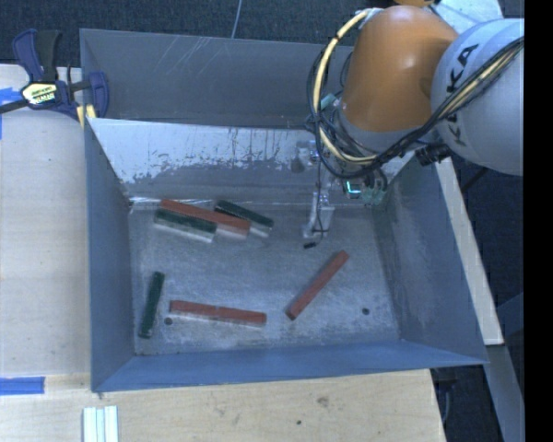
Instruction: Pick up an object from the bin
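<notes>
Camera view looks down into the grey bin [106,247], where a few loose bars lie scattered flat on the floor, some bunched together, so only three can be easily reached one at a time. At the left, a green bar [152,304] lies near the left wall, running near to far. Just right of it a flat red bar [217,314] lies along the near wall, apart from the green one. Farther back, a bundle [201,219] of red, green and pale bars lies side by side, touching, with a dark bar [245,215] against its right end; these crowd each other and would likely be awkward to pinch singly. Right of them the claw [313,236] hangs straight down under the orange cover [392,63], low over bare floor. Whether it is spread or pressed together I cannot tell. Nearest to it, just to its near right, a slanted red bar [317,284] lies alone, clear of walls and neighbours. That makes it, in my judgement, the easiest thing to pick.
</notes>
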`<state>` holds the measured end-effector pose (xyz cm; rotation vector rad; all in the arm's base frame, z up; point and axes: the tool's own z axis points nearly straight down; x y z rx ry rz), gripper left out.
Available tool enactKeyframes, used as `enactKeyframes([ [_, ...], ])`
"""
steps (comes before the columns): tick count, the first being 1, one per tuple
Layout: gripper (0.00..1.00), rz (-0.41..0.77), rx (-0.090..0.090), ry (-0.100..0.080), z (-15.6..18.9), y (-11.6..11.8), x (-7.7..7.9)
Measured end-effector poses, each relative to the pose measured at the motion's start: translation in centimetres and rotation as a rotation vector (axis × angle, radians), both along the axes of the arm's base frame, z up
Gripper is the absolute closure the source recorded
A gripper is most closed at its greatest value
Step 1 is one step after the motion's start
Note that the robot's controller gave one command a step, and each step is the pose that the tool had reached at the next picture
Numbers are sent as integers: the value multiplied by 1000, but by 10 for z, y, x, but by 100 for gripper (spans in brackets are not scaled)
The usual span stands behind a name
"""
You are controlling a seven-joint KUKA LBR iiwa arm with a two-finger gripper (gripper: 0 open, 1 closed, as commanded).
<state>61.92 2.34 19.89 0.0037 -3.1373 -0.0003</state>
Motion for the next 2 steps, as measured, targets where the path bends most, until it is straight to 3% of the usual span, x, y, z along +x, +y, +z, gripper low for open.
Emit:
enactKeyframes([
  [1, 0, 0, 0, -8, 5, 0, 2],
  [2, 0, 16, 0, -14, -52, 3, 6],
])
